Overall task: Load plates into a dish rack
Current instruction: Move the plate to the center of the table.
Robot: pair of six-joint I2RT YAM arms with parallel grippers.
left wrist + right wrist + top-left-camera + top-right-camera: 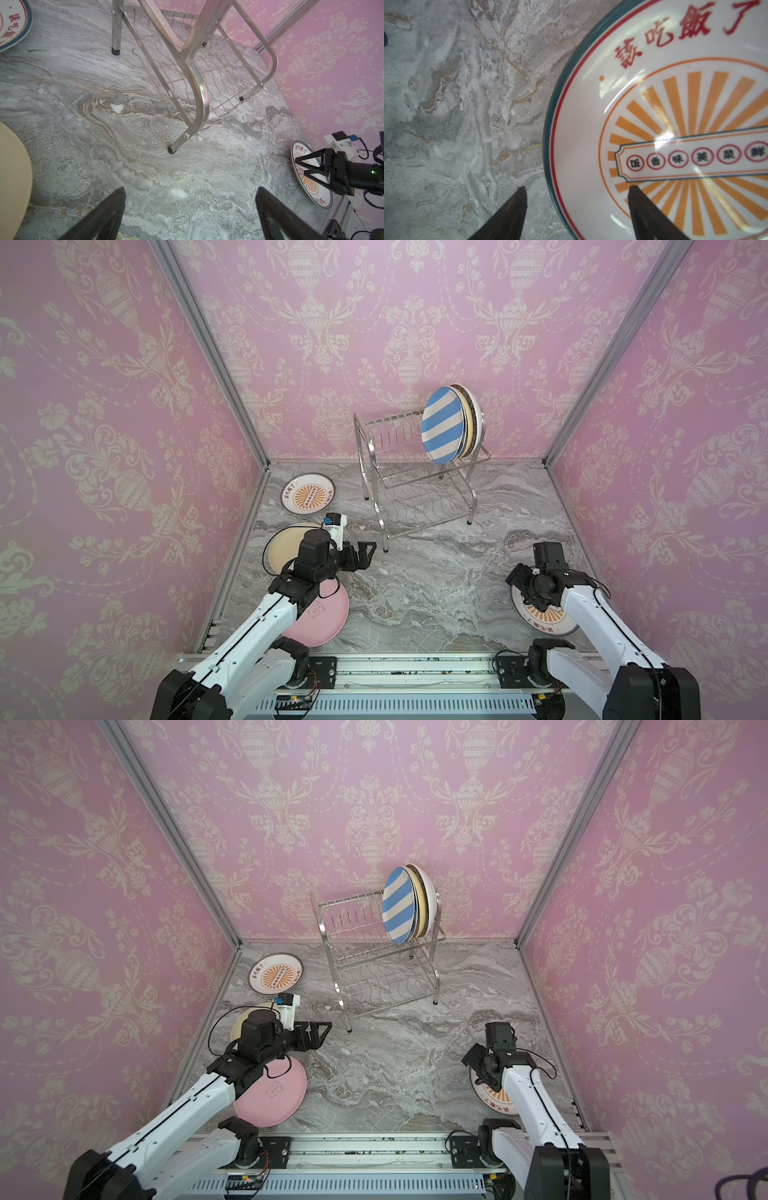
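With fingers (508,214) spread astride the rim of the sunburst plate (675,116), the right gripper (577,188) was judged best lowered squarely before being closed.

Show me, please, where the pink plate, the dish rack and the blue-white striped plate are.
pink plate (328,622), in a top view, on its uncovered face.
dish rack (419,506), in a top view, on the lower wire shelf.
blue-white striped plate (442,425), in a top view, on the middle of its face.

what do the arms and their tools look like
Left arm and right arm: white shells, black joints, thin black cables looping at the wrists. Left tool and right tool: two black triangular fingers tapering to points. A white-and-blue block tops the left wrist.
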